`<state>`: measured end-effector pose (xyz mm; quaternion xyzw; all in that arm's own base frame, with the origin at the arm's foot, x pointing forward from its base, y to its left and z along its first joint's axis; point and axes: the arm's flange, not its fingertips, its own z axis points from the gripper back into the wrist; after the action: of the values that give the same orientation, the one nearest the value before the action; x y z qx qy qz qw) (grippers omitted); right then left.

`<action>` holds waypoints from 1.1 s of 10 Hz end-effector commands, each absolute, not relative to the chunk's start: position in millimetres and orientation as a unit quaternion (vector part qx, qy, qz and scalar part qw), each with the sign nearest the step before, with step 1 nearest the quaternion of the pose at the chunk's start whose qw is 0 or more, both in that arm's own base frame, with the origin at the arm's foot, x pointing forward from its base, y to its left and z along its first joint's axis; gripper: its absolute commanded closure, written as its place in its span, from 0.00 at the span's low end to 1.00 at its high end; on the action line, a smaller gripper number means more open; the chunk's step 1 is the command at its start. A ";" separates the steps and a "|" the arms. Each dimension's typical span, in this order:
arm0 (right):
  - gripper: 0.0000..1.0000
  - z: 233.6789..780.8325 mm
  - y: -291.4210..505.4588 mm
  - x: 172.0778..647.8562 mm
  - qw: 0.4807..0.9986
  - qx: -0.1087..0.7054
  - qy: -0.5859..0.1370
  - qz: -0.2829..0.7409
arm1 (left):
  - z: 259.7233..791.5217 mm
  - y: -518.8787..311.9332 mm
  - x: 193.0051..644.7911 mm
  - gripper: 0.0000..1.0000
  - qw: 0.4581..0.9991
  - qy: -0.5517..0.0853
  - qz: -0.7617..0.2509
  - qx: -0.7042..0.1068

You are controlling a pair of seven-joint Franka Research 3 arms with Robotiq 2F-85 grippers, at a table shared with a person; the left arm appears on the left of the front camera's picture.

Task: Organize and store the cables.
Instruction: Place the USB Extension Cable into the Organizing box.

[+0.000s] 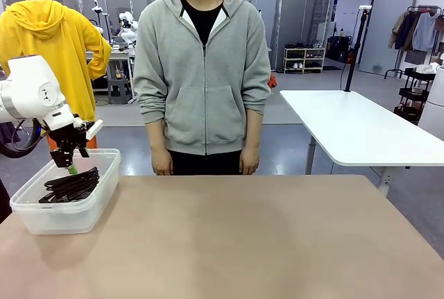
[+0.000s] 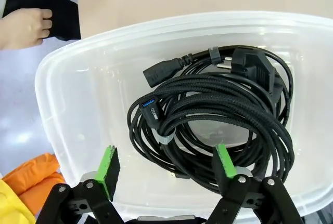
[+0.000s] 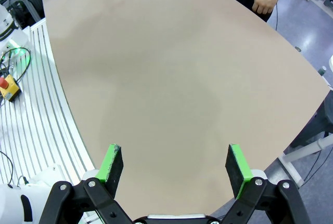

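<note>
Left wrist view shows the cables point(image 2: 218, 115) lying coiled inside the clear bin point(image 2: 67, 104), the left tool point(image 2: 166, 164) spread and empty just above them, the right tool point(image 3: 174, 167) likewise released over bare worktop point(image 3: 171, 68), so storing looks essentially done.

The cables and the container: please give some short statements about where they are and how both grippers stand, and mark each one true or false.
1. The cables lie coiled inside the clear plastic container. True.
2. The left gripper is shut on a cable. False: its jaws stand open above the container, holding nothing.
3. The right gripper is open over bare table. True.
4. The container stands at the table's right side in the front view. False: it stands at the left side.
5. The person is holding a cable. False: both hands hang empty at the sides.
</note>
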<state>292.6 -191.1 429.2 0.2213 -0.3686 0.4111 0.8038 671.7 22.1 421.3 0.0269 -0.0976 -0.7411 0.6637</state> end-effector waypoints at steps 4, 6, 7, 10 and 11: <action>0.00 429.8 -191.1 292.9 0.801 0.222 -0.372 0.413 | 421.3 22.1 671.7 0.00 0.664 -0.098 -0.741 0.027; 0.00 429.8 -191.1 292.9 0.801 0.222 -0.372 0.413 | 421.3 22.1 671.7 0.00 0.664 -0.098 -0.741 0.027; 0.00 429.8 -191.1 292.9 0.801 0.222 -0.372 0.413 | 421.3 22.1 671.7 0.00 0.664 -0.098 -0.741 0.027; 0.00 429.8 -191.1 292.9 0.801 0.222 -0.372 0.413 | 421.3 22.1 671.7 0.00 0.664 -0.098 -0.741 0.027; 0.00 429.8 -191.1 292.9 0.801 0.222 -0.372 0.413 | 421.3 22.1 671.7 0.00 0.664 -0.098 -0.741 0.027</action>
<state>292.6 -191.1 429.2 0.2213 -0.3686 0.4111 0.8039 671.7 20.2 421.8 0.0256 -0.0995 -0.7389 0.6660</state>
